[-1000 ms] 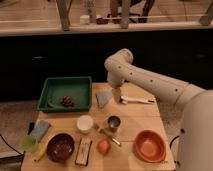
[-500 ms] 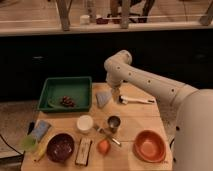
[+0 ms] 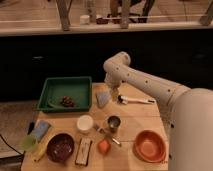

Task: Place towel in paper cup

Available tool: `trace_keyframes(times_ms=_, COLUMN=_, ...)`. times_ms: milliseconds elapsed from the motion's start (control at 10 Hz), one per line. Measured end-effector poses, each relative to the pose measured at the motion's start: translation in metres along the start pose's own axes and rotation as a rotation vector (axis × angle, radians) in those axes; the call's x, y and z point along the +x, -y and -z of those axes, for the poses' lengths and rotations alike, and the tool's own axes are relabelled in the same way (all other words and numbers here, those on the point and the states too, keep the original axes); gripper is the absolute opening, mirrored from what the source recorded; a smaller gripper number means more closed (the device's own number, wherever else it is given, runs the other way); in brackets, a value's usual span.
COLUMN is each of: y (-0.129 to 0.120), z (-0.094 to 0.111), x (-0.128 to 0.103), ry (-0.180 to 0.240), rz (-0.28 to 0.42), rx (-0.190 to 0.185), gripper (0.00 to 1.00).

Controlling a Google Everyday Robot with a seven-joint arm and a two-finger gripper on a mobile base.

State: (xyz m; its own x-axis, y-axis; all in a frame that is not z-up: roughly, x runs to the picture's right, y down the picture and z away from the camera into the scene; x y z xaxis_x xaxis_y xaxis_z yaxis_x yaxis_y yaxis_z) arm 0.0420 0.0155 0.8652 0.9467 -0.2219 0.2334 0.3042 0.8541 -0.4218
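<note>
Near table's (image 3: 145, 117) far edge, gripper (image 3: 114, 93) hangs beside towel (image 3: 102, 98).

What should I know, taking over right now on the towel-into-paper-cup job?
Claw: open, holding nothing, low over the far side of the table, just right of the towel.
Towel: lying on the table beside the green tray, not grasped.
Paper cup: upright, nearer the front, left of the metal cup; towel not in it.
Done: claw positioned by towel.
Left: grasp towel, carry it to paper cup, release inside.
</note>
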Motion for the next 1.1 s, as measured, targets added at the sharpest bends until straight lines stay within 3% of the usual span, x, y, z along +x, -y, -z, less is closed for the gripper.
trace_keyframes(times_ms=1100, y=0.01, z=-0.043, x=-0.004, ry=0.05, rz=0.039, rx=-0.013, gripper=0.8)
